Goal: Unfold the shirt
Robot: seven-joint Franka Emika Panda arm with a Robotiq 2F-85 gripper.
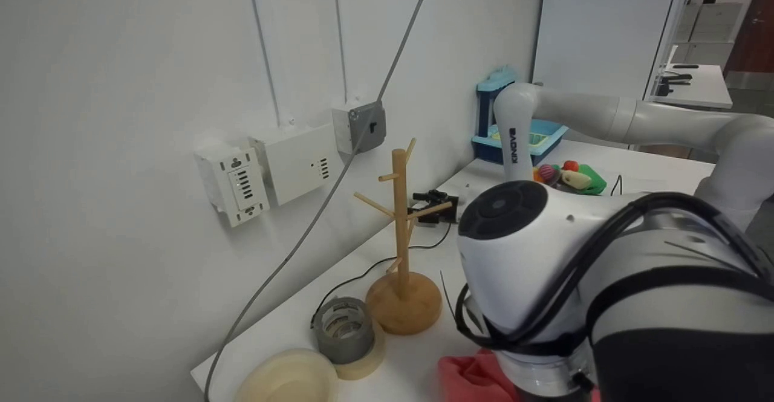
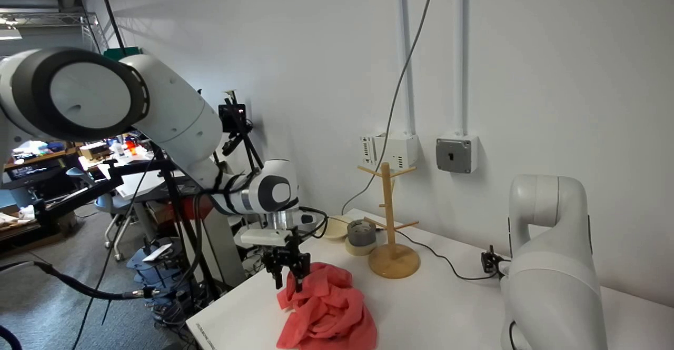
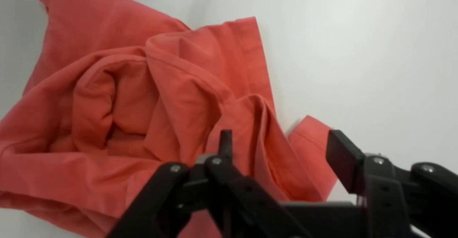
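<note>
The shirt is a crumpled coral-red cloth heaped on the white table, in both exterior views [image 1: 474, 381] [image 2: 337, 313]. It fills much of the wrist view [image 3: 189, 87], with several folds and a narrow end sticking out at its right side. My gripper [image 2: 288, 287] is open over the shirt's edge nearest the arm. In the wrist view, the gripper [image 3: 281, 146] has its left finger over the cloth and its right finger at the outer edge of the narrow end. A raised fold lies between the fingers. Whether the fingertips touch cloth, I cannot tell.
A wooden mug tree [image 1: 402, 305] [image 2: 395, 263] stands behind the shirt. Beside it are stacked tape rolls [image 1: 344, 332] [image 2: 362, 234] and a beige bowl [image 1: 287, 381] [image 2: 337, 227]. A Kinova arm [image 1: 514, 130] [image 2: 553, 271] stands farther along the white table [image 2: 442, 308].
</note>
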